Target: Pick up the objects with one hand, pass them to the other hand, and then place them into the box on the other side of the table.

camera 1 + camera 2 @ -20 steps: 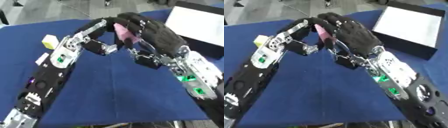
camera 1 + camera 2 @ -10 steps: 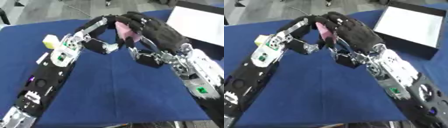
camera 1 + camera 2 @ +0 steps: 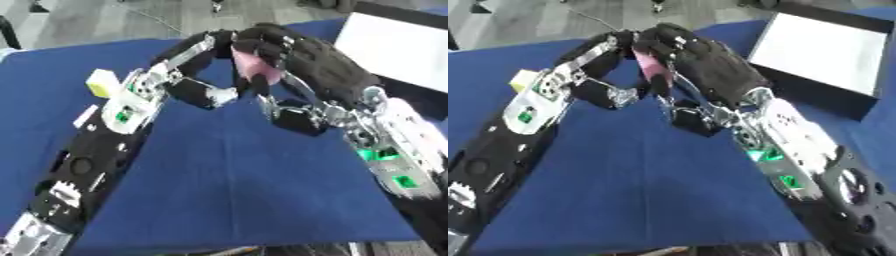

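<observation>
blue cloth table, grey floor beyond.

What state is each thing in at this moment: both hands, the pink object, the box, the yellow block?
right hand: raised over the table, fingers curled round the pink object.
left hand: raised, meeting the right hand at the pink object; finger pose hidden.
pink object: held off the table between the hands.
box: open, white inside, nothing visible in it.
yellow block: lying on the blue table, untouched.

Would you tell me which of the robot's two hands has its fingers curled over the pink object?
The right hand, entering from the view's right; its dark fingers wrap over the pink object, while the left hand meets it from the other side.
</observation>
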Available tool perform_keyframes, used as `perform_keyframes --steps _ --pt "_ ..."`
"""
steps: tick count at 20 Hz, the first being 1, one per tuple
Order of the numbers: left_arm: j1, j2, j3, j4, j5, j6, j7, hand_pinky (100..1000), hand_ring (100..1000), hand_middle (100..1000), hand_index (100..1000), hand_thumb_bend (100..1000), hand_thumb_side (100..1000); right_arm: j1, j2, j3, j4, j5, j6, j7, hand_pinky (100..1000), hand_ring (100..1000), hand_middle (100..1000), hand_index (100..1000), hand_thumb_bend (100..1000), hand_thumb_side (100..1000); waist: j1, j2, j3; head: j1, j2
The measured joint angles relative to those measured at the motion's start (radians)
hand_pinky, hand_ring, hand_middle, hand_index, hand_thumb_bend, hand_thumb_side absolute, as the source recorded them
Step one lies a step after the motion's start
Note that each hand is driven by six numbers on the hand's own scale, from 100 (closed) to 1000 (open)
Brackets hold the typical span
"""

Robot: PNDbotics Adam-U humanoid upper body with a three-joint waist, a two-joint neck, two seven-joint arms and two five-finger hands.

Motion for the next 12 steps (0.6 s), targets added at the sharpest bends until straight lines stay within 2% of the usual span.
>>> perform_keyframes --steps 2,5,7,12 --pt "-0.006 0.000 0.001 0.000 0.009 0.005 -0.005 615 394 380 513 100 282 0.004 0.000 -0.001 0.000 0.015 -0.006 -0.031 114 595 403 361 100 100 0.000 0.000 0.000 0.000 0.000" --pt "-0.013 0.000 0.010 -0.019 0.010 0.013 -0.013 610 394 380 513 100 282 0.008 0.000 -0.001 0.000 0.047 -0.014 -0.099 100 506 314 240 100 100 0.000 0.000 0.000 0.000 0.000" --pt "-0.014 0.008 0.018 -0.059 0.010 0.019 -0.017 610 396 383 516 100 282 0.007 0.000 -0.001 -0.005 0.064 -0.017 -0.153 100 482 284 202 100 100 0.000 0.000 0.000 -0.001 0.000" --pt "-0.027 0.009 0.025 -0.069 0.011 0.023 -0.022 615 407 394 529 100 276 0.017 0.000 0.004 -0.005 0.100 -0.007 -0.249 100 437 220 149 100 100 0.002 0.000 0.000 -0.002 0.000"
